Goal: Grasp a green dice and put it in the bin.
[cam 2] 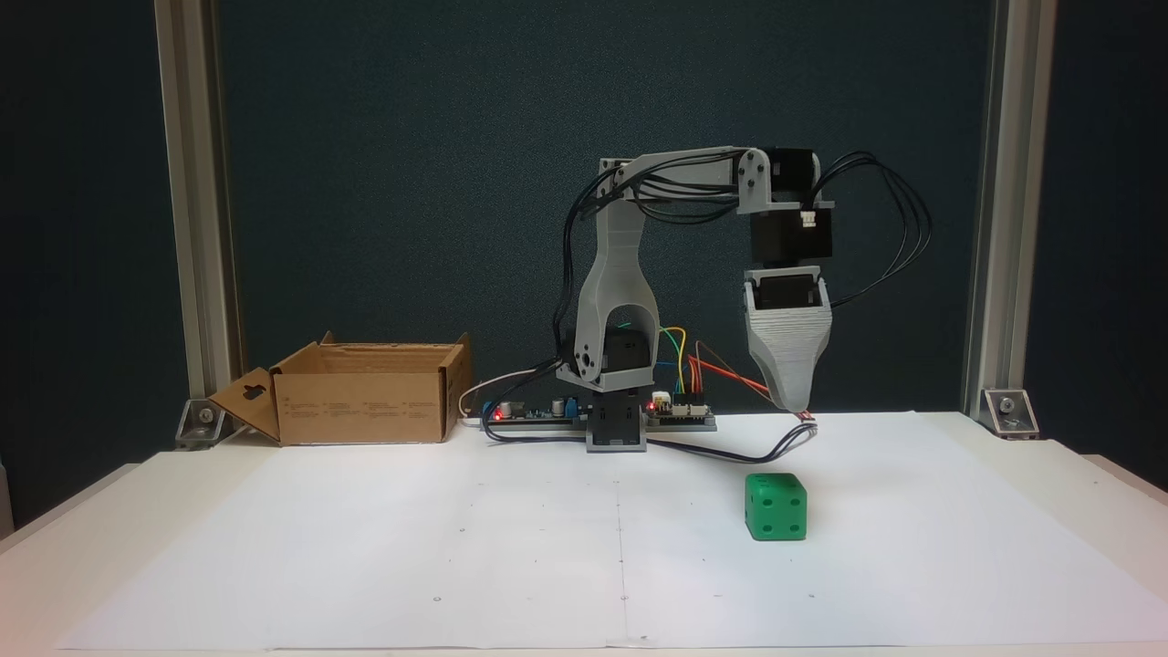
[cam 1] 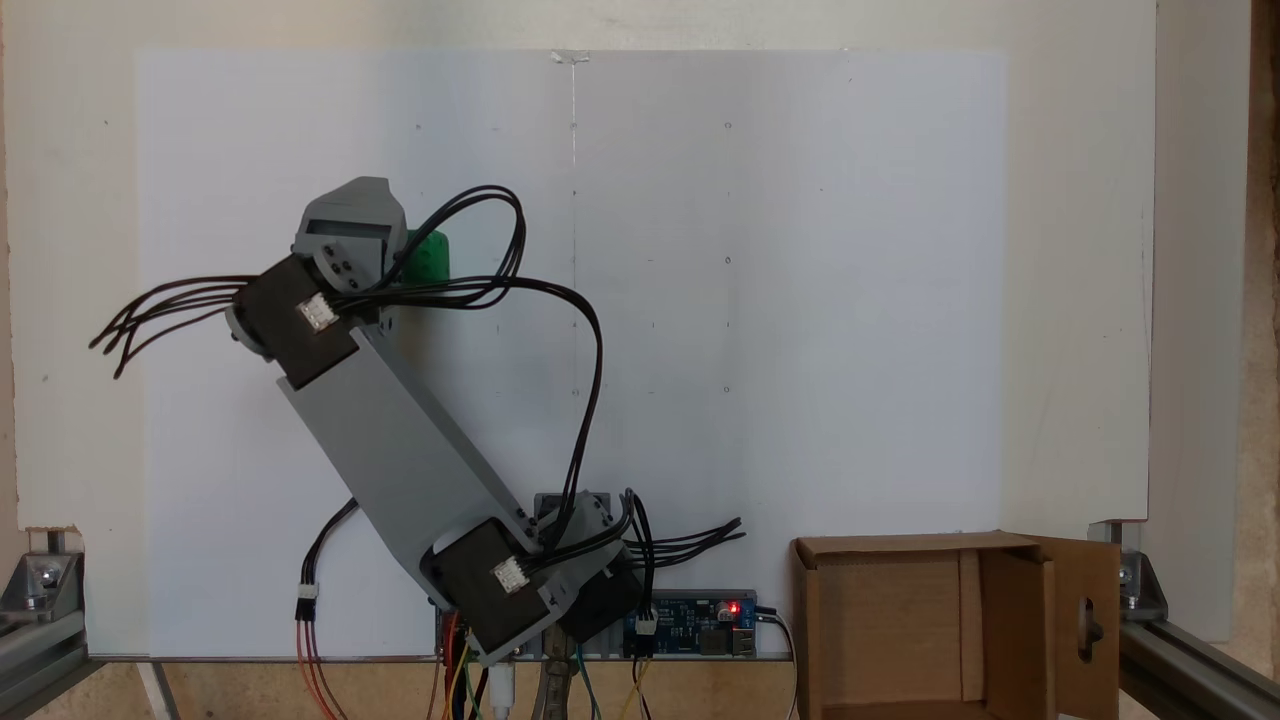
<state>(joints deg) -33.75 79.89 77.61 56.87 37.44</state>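
I saw the grey gripper (cam 2: 792, 401), jaw state unclear, hanging above the small bright green dice (cam 2: 776, 506); brown cardboard bin (cam 2: 365, 392) stood well apart.

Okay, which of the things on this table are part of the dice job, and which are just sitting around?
Part of the job:
green dice
cardboard bin
claw

Just lying about:
white paper sheet
circuit boards by the arm's base
loose coloured wires

You will find no readable text: the print on the bin (cam 2: 360, 409) front is too small to make out, and the green dice (cam 2: 776, 506) shows only pips.
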